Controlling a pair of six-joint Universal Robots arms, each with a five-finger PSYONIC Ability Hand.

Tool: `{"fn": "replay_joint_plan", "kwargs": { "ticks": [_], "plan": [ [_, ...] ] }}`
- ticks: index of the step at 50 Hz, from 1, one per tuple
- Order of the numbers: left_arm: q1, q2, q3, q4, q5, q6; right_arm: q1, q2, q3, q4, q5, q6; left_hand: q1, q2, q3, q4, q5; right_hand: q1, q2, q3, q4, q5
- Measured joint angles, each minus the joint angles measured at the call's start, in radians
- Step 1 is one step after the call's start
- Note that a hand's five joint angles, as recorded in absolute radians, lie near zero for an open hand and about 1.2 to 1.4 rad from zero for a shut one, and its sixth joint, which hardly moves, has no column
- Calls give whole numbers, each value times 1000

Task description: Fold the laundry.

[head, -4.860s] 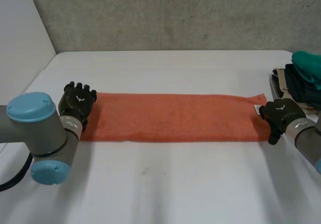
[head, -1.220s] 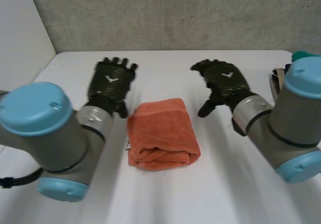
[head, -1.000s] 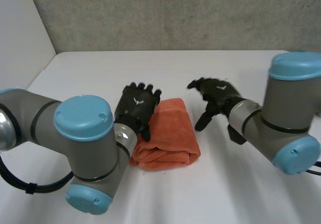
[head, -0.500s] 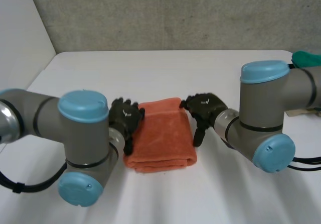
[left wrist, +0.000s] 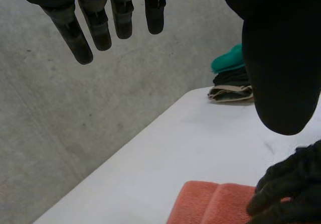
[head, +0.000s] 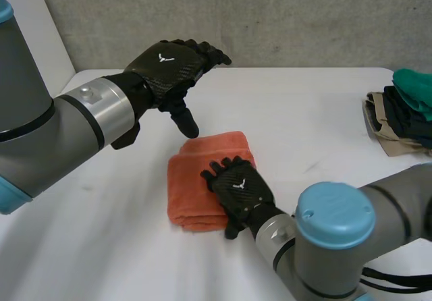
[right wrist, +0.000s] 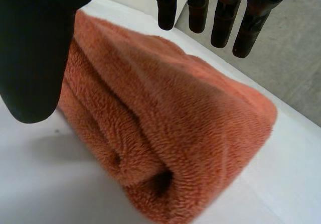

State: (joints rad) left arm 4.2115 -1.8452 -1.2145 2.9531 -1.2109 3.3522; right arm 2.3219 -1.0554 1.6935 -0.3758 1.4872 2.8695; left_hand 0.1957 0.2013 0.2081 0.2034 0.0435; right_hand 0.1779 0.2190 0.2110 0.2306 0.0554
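2 open: right robot hand [head: 239, 186] flat over towel [head: 185, 193] | left robot hand [head: 172, 61] raised, empty | clothes pile [head: 405, 112] apart

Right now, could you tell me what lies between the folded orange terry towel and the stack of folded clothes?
Nothing: the head view shows bare white table between the orange towel and the clothes stack.

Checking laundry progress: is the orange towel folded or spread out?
Folded. The orange towel is a compact bundle; the right wrist view shows stacked layers curling at its end.
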Motion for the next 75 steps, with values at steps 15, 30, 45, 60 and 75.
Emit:
{"fn": "replay_joint_plan", "kwargs": {
  "ticks": [15, 30, 45, 60, 75],
  "plan": [
    [-13, -5, -12, 1, 41, 1, 3, 182, -119, -152, 48, -124, 0, 0, 0, 0, 0, 0, 0, 0, 0, -2],
    [-14, -9, -13, 3, 42, 2, 2, 221, -205, -147, 42, -145, 0, 0, 0, 0, 0, 0, 0, 0, 0, -2],
    [-13, -8, -14, 4, 42, 1, -12, 277, -330, -110, 23, -161, 0, 0, 0, 0, 0, 734, 945, 942, 941, 857],
    [-8, 1, -20, 6, 41, -2, -325, 162, -278, 63, -114, -247, 0, 0, 0, 0, 0, 734, 945, 951, 952, 857],
    [-7, -2, -27, 6, 41, -1, -440, 77, -139, 117, -218, -289, 0, 0, 0, 0, 0, 102, 152, 181, 167, 159]
  ]
}}
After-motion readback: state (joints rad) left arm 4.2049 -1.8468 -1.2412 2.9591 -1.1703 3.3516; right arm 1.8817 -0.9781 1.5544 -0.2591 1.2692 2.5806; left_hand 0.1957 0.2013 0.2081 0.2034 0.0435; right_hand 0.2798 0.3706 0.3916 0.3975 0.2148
